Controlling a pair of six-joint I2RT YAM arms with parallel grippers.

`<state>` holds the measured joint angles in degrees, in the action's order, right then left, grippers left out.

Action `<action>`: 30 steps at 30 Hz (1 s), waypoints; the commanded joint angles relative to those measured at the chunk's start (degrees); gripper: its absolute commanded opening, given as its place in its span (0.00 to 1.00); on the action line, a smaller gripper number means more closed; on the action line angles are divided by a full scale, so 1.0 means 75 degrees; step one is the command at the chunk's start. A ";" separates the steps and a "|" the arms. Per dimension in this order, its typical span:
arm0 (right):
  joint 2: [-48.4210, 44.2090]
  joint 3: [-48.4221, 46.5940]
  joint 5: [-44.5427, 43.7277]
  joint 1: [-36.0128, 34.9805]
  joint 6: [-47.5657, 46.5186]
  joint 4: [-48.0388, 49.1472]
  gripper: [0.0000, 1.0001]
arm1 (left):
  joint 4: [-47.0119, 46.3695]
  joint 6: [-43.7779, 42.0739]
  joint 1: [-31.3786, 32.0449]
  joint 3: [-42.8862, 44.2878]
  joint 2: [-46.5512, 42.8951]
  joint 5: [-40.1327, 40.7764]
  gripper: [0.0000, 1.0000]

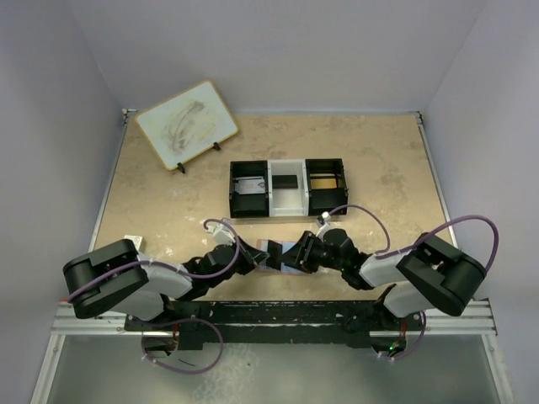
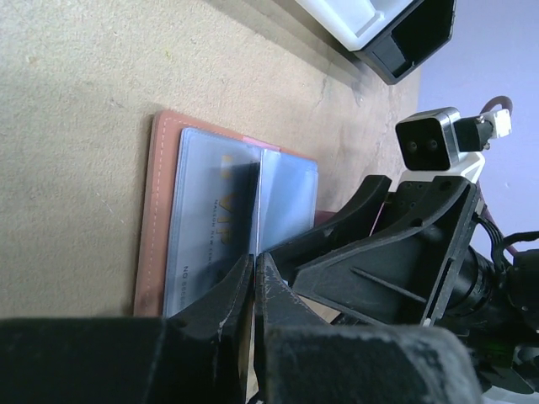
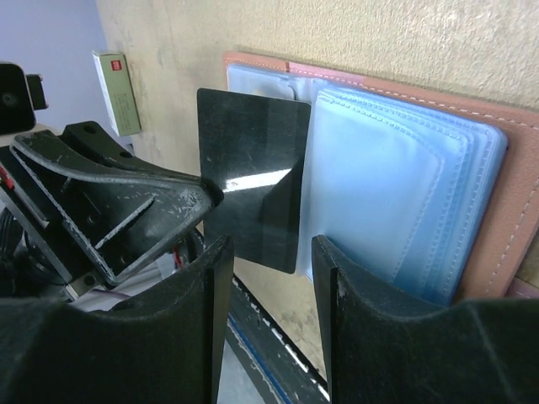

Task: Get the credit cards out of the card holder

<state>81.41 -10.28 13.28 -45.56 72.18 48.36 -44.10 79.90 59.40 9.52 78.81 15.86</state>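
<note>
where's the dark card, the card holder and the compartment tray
dark card (image 3: 255, 160): right wrist view, middle of its face
card holder (image 3: 518, 210): right wrist view, brown cover edge
compartment tray (image 1: 287, 200): top external view, bare floor of the white middle compartment

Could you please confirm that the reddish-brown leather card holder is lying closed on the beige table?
Not quite: the reddish-brown leather card holder lies open, not closed, on the beige table. The right wrist view shows its pale blue plastic sleeves spread out.
</note>
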 commanded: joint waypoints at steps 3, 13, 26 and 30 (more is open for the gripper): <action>0.0120 -0.0044 0.0079 0.0083 0.0384 0.0307 0.45 | -0.1110 0.0433 0.0150 -0.0131 0.0397 0.0171 0.00; 0.0189 0.0034 0.0082 0.0142 0.0645 0.0433 0.43 | -0.1813 0.0745 0.0315 -0.0221 0.0970 0.0288 0.00; -0.0925 -0.0399 -0.0270 0.0145 -0.0020 -0.1229 0.45 | -0.2268 0.0553 0.0354 -0.0240 0.1104 0.0206 0.00; -0.1053 -0.0539 -0.0264 0.0148 -0.0171 -0.1562 0.46 | -0.2810 0.0674 0.0363 -0.0294 0.1504 0.0096 0.00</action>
<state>74.87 -11.86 12.51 -44.62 73.34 39.79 -57.69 84.44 61.82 7.22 87.70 16.91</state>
